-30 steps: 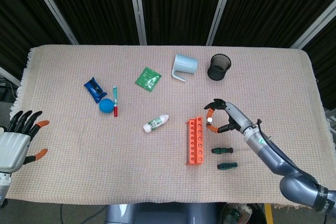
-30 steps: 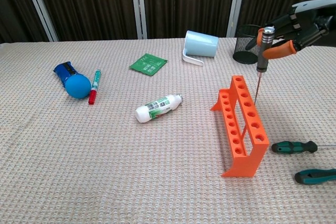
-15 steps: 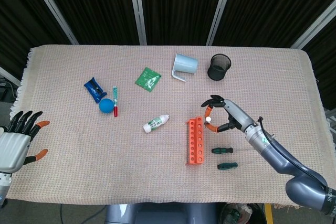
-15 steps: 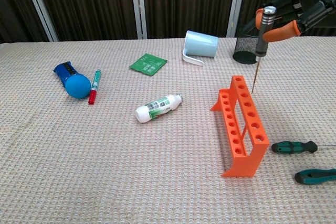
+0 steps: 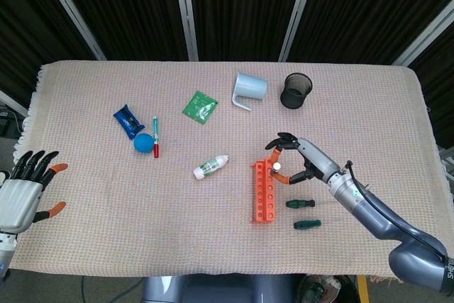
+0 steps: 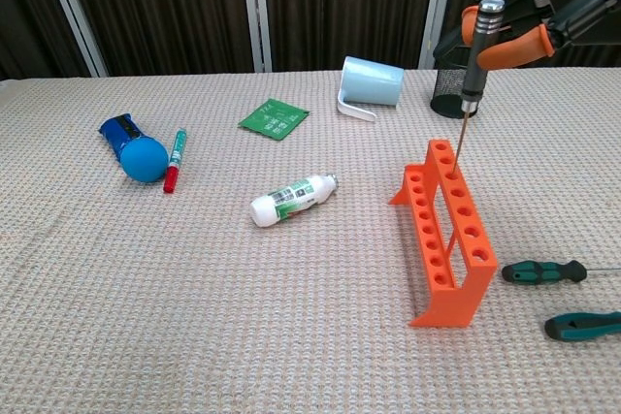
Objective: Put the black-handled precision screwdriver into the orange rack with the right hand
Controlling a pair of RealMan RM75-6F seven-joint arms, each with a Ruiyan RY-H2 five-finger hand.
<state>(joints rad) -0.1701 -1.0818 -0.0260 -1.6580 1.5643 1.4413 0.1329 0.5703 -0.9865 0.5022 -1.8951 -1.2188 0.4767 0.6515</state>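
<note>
three screwdrivers [image 6: 478, 53] [image 6: 540, 271] [image 6: 580, 324], one orange rack [image 6: 443, 230], one mug [image 6: 370, 83], one bottle [image 6: 292, 199], one ball [image 6: 145, 159]

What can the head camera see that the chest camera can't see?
Only the head view shows the left robot hand, open off the table's left edge, and the right arm reaching in. Only the chest view shows the screwdriver standing upright with its thin tip down at the orange rack. Both show the right robot hand pinching the screwdriver, the rack, the two green-handled screwdrivers, the blue ball, the small white bottle and the cup.
</note>
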